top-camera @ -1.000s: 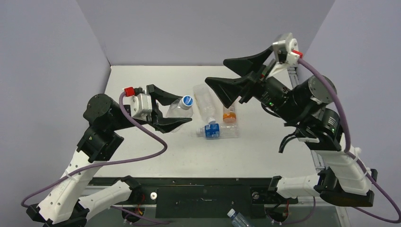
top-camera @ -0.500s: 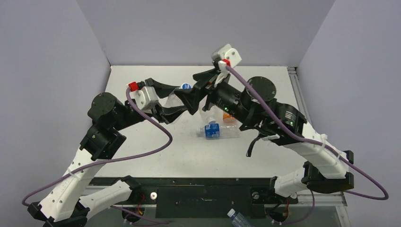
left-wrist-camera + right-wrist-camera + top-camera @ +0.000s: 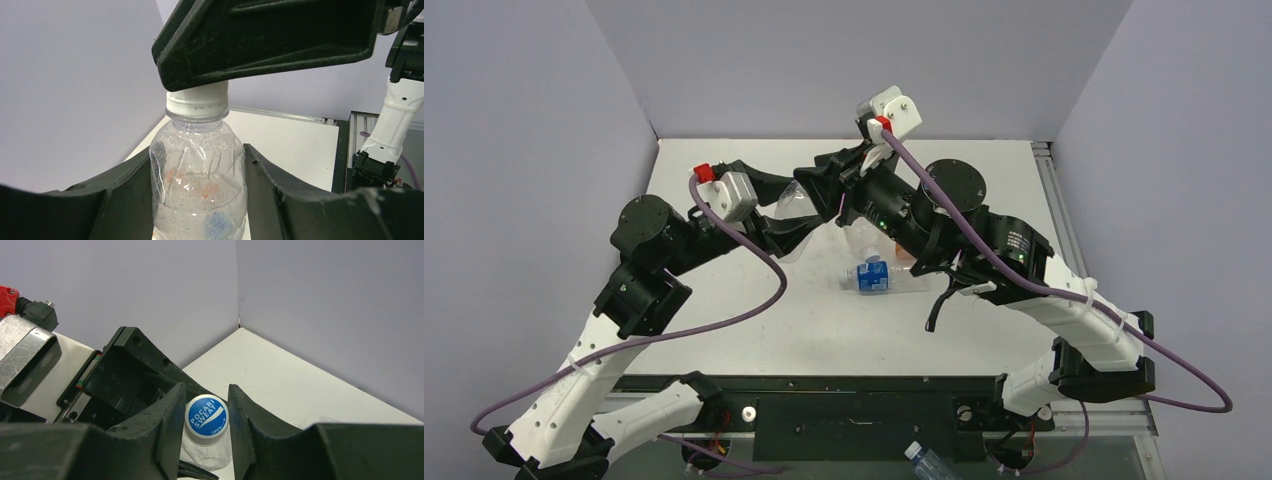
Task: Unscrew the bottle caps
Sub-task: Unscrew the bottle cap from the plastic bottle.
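Note:
My left gripper point(image 3: 786, 226) is shut on a clear bottle point(image 3: 791, 206) and holds it upright above the table's left half. In the left wrist view both fingers press the bottle's point(image 3: 197, 180) sides, and its ridged white bottle cap point(image 3: 197, 103) sits under my right gripper's black finger point(image 3: 265, 40). My right gripper point(image 3: 822, 190) reaches in from the right and is shut on that cap. In the right wrist view the cap's blue printed top point(image 3: 206, 418) is pinched between the two fingers. The top view hides this cap.
A blue-labelled bottle point(image 3: 879, 277) lies on the white table point(image 3: 724, 330) under my right arm. A clear bottle point(image 3: 861, 240) and an orange one point(image 3: 907, 263) lie partly hidden beside it. Another bottle point(image 3: 924, 462) rests below the table's near edge.
My right arm swung in from the right side to the held bottle and its jaws closed on the cap. My left gripper lifted the bottle a little, toward the back.

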Robot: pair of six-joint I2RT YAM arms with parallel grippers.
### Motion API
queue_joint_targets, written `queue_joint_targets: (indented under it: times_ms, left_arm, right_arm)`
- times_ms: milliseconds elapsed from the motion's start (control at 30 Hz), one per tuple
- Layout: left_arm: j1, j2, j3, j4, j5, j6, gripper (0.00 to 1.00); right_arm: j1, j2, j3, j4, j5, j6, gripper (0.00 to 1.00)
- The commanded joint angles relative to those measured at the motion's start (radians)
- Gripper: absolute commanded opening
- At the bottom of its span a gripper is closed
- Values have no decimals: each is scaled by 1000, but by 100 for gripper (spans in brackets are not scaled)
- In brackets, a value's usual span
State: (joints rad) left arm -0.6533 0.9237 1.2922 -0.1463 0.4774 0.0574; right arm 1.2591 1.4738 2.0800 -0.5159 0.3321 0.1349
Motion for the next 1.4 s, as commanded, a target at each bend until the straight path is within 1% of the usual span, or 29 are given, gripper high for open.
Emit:
queue_joint_targets:
  times_ms: [0,67,167,367,767,967,1033,1067,1100,1133,1167,1233,1267,1300,1333,1367]
  left_arm:
    - [-2,-12,7,30,-15,-22,0]
    - [-2,-11,11,30,-12,-30,0]
    - [-1,-9,19,30,-9,-49,0]
    - [-2,-8,32,37,0,-95,0]
    - [-1,0,66,54,2,-173,0]
    - [0,9,83,62,10,-209,0]
    - [1,11,87,64,12,-220,0]
    - [0,12,89,65,17,-229,0]
    - [0,13,92,68,25,-234,0]
    - [1,14,95,69,29,-248,0]
    - [3,15,96,74,43,-256,0]
    - [9,17,103,85,87,-289,0]
    - [12,19,108,91,109,-315,0]
    - [19,20,112,102,171,-331,0]
    - [21,24,121,109,209,-366,0]
    - [25,27,126,124,292,-383,0]
  right_arm:
    - [8,6,38,41,2,12,29]
    - [7,14,43,31,2,13,29]
    - [6,30,55,12,11,19,36]
    - [1,32,52,19,22,27,38]
    - [-23,37,40,19,5,47,35]
    - [-35,22,31,43,-15,58,22]
    - [-36,22,36,43,-23,58,15]
    - [-38,23,38,42,-30,58,10]
    - [-40,23,41,39,-50,56,7]
    - [-45,22,43,38,-76,52,2]
    - [-48,19,43,36,-99,48,0]
    - [-70,-2,32,40,-207,43,0]
    - [-94,-12,24,48,-328,41,0]
    - [-109,-36,-2,71,-404,41,0]
    - [-137,-50,-19,87,-573,43,0]
    - [-149,-79,-55,130,-645,52,0]
